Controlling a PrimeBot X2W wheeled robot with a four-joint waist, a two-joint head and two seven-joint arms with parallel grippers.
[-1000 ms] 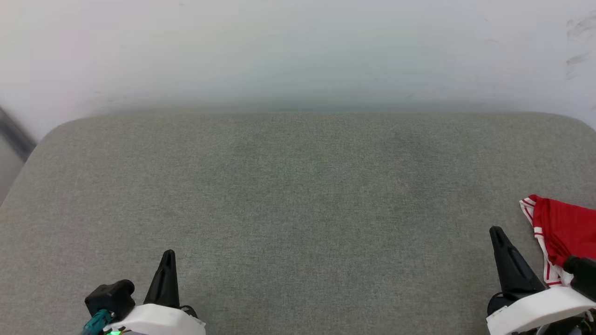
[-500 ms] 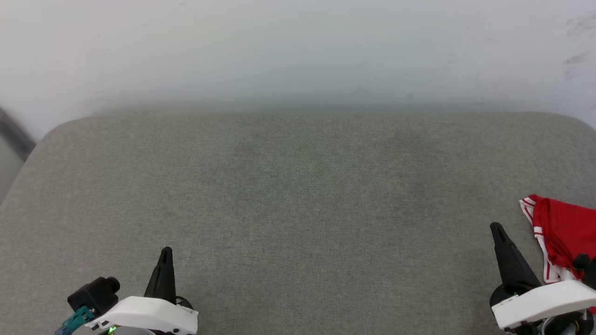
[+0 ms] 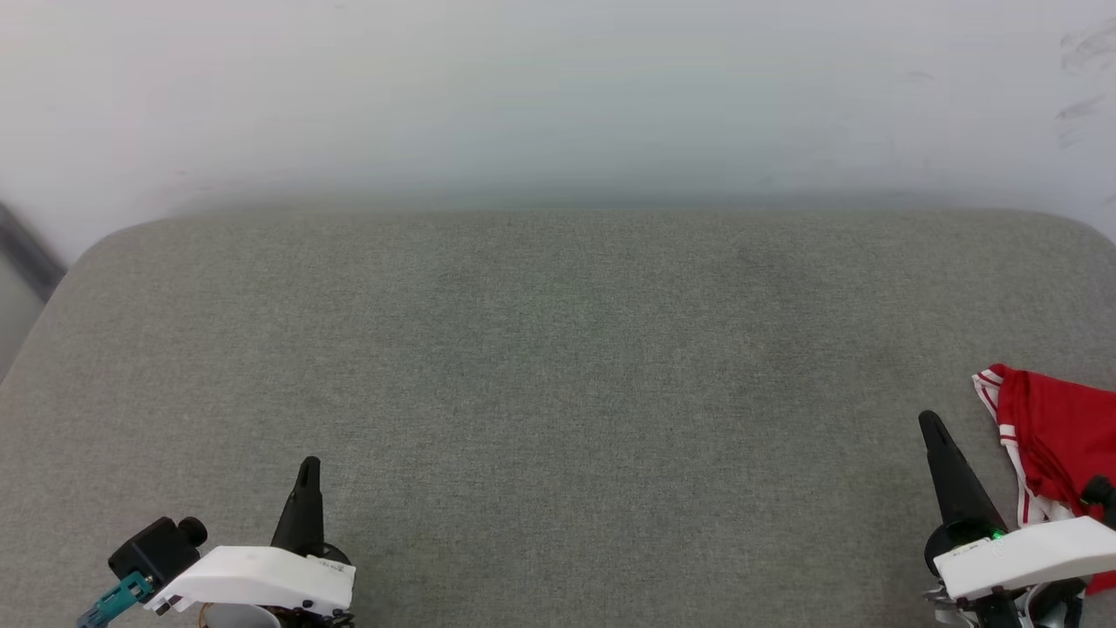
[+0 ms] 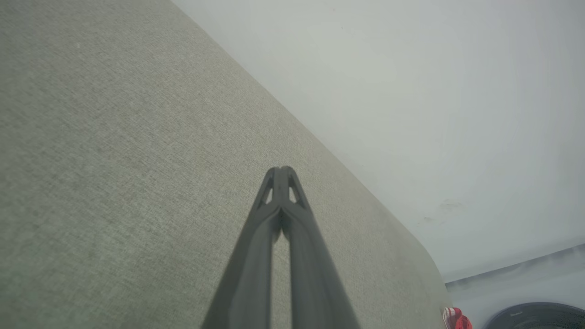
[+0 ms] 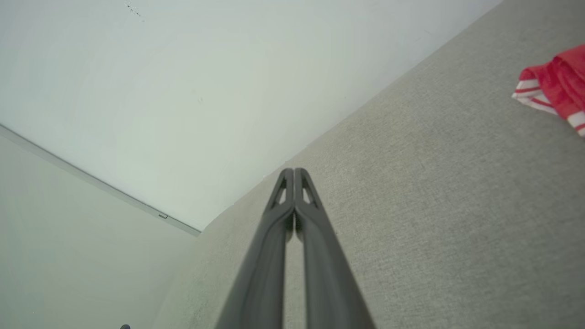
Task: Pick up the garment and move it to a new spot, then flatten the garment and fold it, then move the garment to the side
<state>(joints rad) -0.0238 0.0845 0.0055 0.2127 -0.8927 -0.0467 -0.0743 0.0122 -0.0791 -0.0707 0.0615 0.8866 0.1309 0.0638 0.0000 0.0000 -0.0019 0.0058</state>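
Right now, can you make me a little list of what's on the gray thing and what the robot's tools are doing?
surface: gray fabric pad, pale wall behind
shirt: red, red-and-white striped trim, folded at the pad's right edge, partly out of frame
left tool: shut, empty, over the pad's near left
right tool: shut, empty, just left of the shirt, tip apart from it
task: shirt already folded and moved to the side

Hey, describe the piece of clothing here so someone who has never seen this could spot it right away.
Start with the wide grey fabric surface below the pale wall. On its right side, just right of the right tool, lies the garment, folded. It is the one bright red thing there, edged with red-and-white striped trim.
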